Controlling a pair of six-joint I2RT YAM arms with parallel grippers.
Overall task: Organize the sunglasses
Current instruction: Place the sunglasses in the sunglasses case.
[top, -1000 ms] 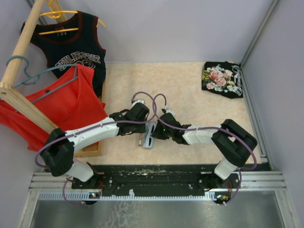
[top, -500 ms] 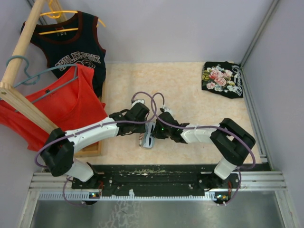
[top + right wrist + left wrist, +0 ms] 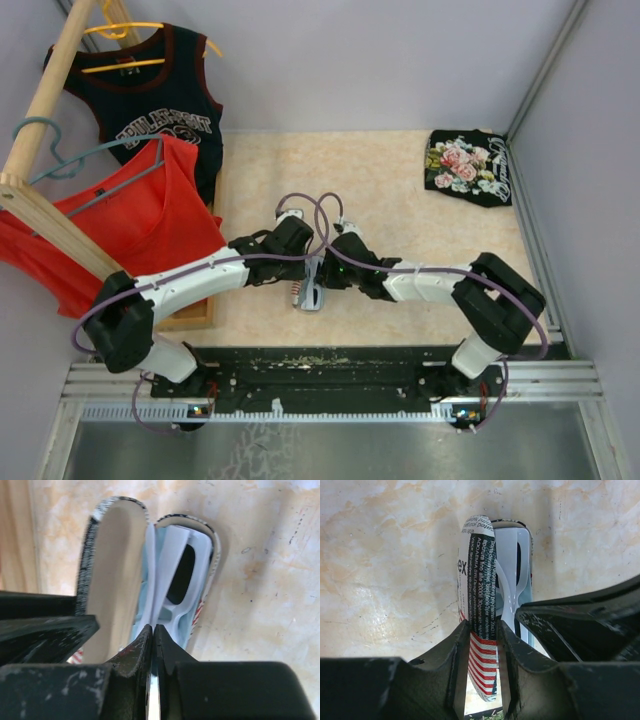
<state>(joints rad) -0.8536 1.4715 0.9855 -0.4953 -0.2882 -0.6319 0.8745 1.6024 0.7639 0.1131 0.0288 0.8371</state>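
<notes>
The flag-print case (image 3: 309, 293) lies open on the table between both arms. My left gripper (image 3: 481, 630) is part open around the case's raised lid (image 3: 479, 575), holding it upright on edge. The white sunglasses (image 3: 182, 575) with dark lenses lie inside the case's lower half, also seen as the sunglasses (image 3: 512, 570) in the left wrist view. My right gripper (image 3: 153, 627) is shut, its tips pressed together right at the middle of the sunglasses, by a thin white arm. Whether that arm is pinched between the tips does not show. From above, the right gripper (image 3: 325, 281) meets the left gripper (image 3: 311, 268) over the case.
A light-blue cloth (image 3: 143, 582) lines the case under the sunglasses. A wooden rack (image 3: 45, 215) with a red top (image 3: 130, 225) and a black jersey (image 3: 160, 85) stands at the left. A folded floral black garment (image 3: 468, 166) lies at the back right.
The right arm has shifted slightly, its gripper edging a little to the left at the case. The left gripper keeps its hold on the lid.
</notes>
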